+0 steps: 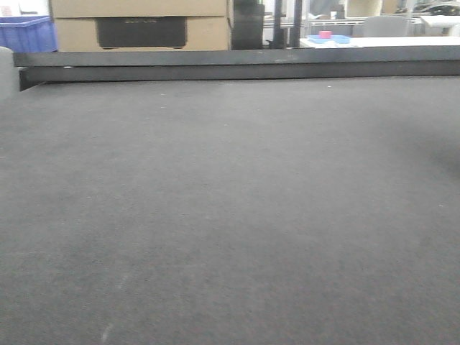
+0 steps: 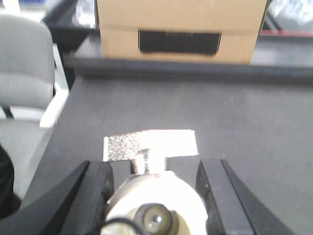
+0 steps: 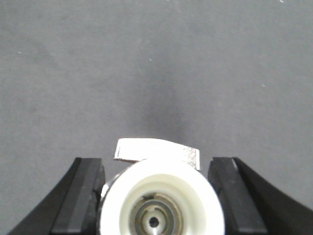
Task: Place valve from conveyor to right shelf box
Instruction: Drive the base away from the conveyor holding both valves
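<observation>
The conveyor (image 1: 230, 215) is a wide dark grey belt with a black rail (image 1: 237, 65) along its far edge; nothing lies on the part the front view shows, and neither gripper appears there. In the left wrist view a white round valve (image 2: 156, 200) with a silver T-handle (image 2: 151, 144) fills the space between the black fingers of my left gripper (image 2: 155, 164), touching both. The right wrist view shows another white valve (image 3: 161, 191) with a silver lever (image 3: 156, 149) held the same way in my right gripper (image 3: 156, 161), above the belt (image 3: 146, 63). The right shelf box is out of view.
A cardboard box (image 1: 140, 25) stands behind the rail, also seen as the cardboard box (image 2: 181, 29) ahead of the left gripper. A blue bin (image 1: 25, 32) sits at the far left. A grey chair (image 2: 24, 73) stands off the belt's left edge.
</observation>
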`<act>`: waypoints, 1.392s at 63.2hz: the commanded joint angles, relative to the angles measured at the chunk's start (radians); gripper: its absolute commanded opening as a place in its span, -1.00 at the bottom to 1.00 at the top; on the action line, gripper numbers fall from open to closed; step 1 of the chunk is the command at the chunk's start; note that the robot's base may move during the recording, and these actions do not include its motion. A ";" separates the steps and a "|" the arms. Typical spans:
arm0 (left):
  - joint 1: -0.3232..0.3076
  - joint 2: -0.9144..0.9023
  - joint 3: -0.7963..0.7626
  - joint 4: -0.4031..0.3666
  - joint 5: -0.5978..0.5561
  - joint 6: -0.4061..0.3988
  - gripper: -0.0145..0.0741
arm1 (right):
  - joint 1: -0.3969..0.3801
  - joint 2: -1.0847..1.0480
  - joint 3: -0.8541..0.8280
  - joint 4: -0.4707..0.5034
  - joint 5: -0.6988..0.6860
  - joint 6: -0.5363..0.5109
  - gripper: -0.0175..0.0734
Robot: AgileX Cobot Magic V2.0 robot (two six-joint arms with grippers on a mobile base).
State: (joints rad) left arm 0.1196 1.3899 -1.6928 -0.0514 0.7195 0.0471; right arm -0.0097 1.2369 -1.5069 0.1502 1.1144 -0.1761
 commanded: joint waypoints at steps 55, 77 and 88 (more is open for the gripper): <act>-0.005 -0.010 -0.013 -0.009 -0.088 -0.007 -0.92 | -0.005 -0.012 -0.018 -0.005 -0.212 -0.011 -0.97; -0.005 -0.010 -0.013 -0.009 -0.088 -0.007 -0.92 | -0.005 -0.012 -0.018 -0.005 -0.212 -0.011 -0.97; -0.005 -0.010 -0.013 -0.009 -0.088 -0.007 -0.92 | -0.005 -0.012 -0.018 -0.005 -0.212 -0.011 -0.97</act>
State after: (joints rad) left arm 0.1196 1.3899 -1.6928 -0.0533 0.6914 0.0471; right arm -0.0097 1.2369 -1.5069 0.1502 0.9636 -0.1826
